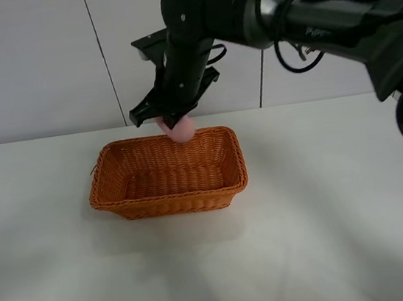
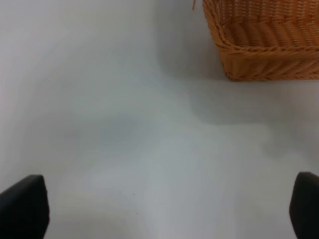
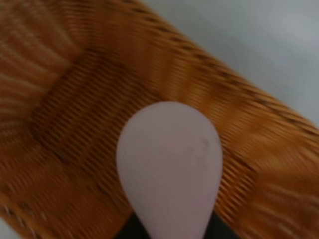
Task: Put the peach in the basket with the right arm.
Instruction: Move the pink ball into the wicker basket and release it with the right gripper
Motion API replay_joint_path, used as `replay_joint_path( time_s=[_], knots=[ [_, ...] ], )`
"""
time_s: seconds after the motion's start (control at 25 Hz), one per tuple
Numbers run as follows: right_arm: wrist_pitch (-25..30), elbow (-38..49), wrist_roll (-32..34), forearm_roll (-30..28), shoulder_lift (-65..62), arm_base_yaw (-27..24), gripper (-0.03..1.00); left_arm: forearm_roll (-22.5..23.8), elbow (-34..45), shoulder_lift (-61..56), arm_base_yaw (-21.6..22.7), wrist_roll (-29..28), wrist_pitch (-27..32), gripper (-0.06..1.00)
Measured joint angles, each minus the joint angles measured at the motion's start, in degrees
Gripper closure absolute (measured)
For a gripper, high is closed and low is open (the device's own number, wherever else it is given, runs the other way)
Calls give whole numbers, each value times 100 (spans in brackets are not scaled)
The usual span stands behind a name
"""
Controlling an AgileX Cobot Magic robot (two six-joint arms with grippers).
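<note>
The pink peach (image 1: 182, 129) hangs just over the far rim of the orange-brown wicker basket (image 1: 170, 197), and my right gripper (image 1: 170, 120) is shut on it from above. The lower middle of the right wrist view is covered by the peach (image 3: 169, 169), with the basket's woven floor (image 3: 75, 104) blurred beneath it. Only a dark sliver of the gripper fingers (image 3: 130, 230) shows under the fruit. My left gripper (image 2: 159, 211) is open over bare table, its fingertips (image 2: 22, 206) wide apart, with a corner of the basket (image 2: 264, 45) ahead of it.
The basket stands near the middle of a white table (image 1: 310, 240). A white panelled wall (image 1: 41, 60) runs behind the table's far edge. The right arm's black body (image 1: 333, 22) reaches in from the upper right.
</note>
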Motion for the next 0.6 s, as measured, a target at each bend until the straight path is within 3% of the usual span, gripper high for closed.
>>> replay_joint_path(
  time_s=[0.24, 0.36, 0.44, 0.6],
  knots=[
    [-917, 0, 0, -7, 897, 16, 97, 0, 0, 0, 0, 0, 0, -5],
    [-1041, 0, 0, -6, 1164, 12, 93, 0, 0, 0, 0, 0, 0, -5],
    [-1041, 6, 12, 21, 1220, 12, 82, 0, 0, 0, 0, 0, 0, -5],
    [-975, -22, 49, 37, 1220, 12, 44, 0, 0, 0, 0, 0, 0, -5]
  ],
)
